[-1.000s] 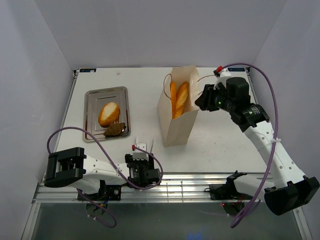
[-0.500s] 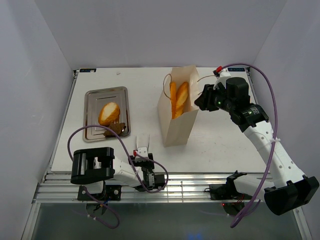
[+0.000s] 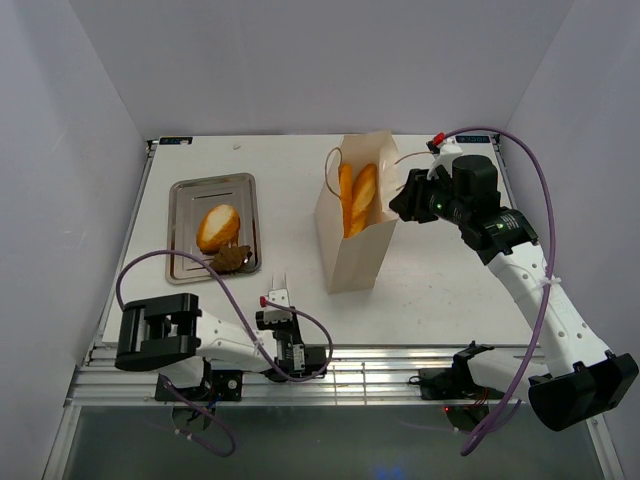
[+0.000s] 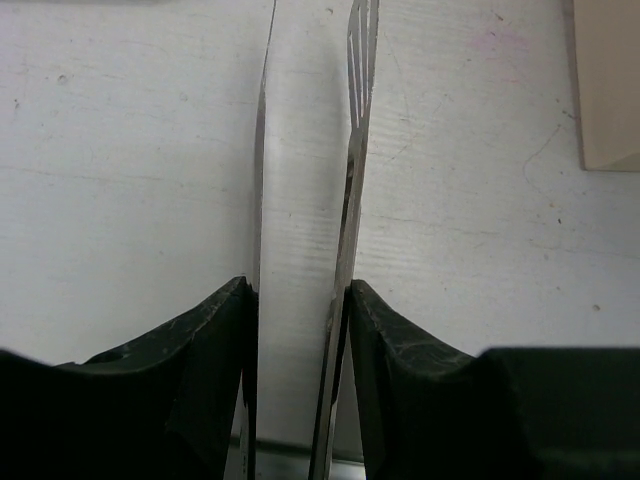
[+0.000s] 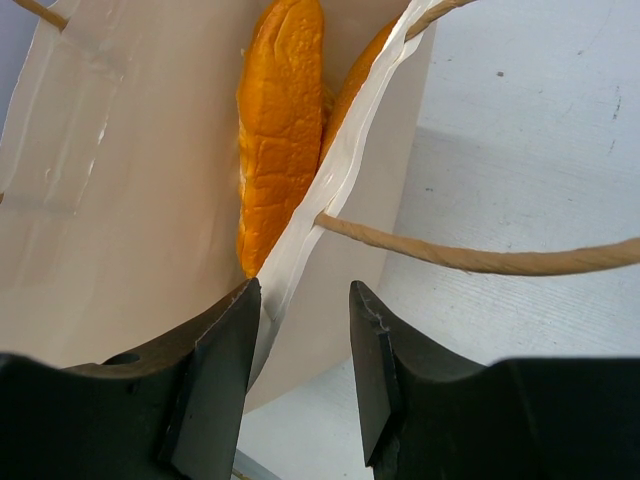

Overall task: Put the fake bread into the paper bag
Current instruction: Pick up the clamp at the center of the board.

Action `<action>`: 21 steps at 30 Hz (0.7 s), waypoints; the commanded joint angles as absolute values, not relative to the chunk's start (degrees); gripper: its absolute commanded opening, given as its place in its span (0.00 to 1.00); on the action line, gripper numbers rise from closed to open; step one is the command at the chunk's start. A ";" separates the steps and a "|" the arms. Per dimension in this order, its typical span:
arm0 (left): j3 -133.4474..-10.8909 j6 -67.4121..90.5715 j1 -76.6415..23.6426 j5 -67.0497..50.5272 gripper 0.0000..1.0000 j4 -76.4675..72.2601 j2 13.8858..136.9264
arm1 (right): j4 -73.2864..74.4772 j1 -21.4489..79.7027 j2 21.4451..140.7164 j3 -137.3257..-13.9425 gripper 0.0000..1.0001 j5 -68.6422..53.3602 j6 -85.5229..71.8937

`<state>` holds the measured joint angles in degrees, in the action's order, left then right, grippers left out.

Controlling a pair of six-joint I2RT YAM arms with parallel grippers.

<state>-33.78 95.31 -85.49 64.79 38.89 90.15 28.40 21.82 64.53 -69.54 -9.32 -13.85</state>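
The paper bag (image 3: 352,235) stands upright mid-table with two long golden bread pieces (image 3: 355,198) inside; they also show in the right wrist view (image 5: 280,130). An oval golden roll (image 3: 218,227) and a darker brown piece (image 3: 231,259) lie on the steel tray (image 3: 186,200). My right gripper (image 3: 404,203) is open at the bag's right rim (image 5: 340,160), and the rim's edge touches its left finger (image 5: 225,370). My left gripper (image 3: 277,312) is near the table's front edge, shut on the silver tongs (image 4: 356,150), which point forward.
The bag's cord handle (image 5: 480,258) runs across in front of my right gripper. A corner of the bag (image 4: 610,90) shows at the right of the left wrist view. White walls close in the table on three sides.
My left arm has swung about at the front edge, and the tongs now point slightly further left. The right arm, bag and bread have not moved.
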 commanded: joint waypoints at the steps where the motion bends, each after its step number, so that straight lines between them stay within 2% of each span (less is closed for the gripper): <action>1: -34.98 93.70 -84.73 58.80 0.53 43.15 82.38 | 28.65 21.71 63.37 -69.70 0.47 -9.40 -12.48; 6: -33.93 87.55 -81.05 55.55 0.54 41.49 73.49 | 28.48 21.71 63.28 -69.43 0.47 -9.75 -12.57; 10: -31.83 72.38 -75.51 51.07 0.54 34.47 64.09 | 28.48 21.71 63.37 -69.26 0.47 -9.58 -12.57; 15: -31.81 62.24 -69.62 46.32 0.54 29.89 52.58 | 28.12 21.71 63.72 -69.35 0.47 -10.02 -12.74; 21: -33.22 55.39 -67.51 44.65 0.54 26.64 54.04 | 27.16 21.71 63.90 -68.56 0.47 -10.90 -13.18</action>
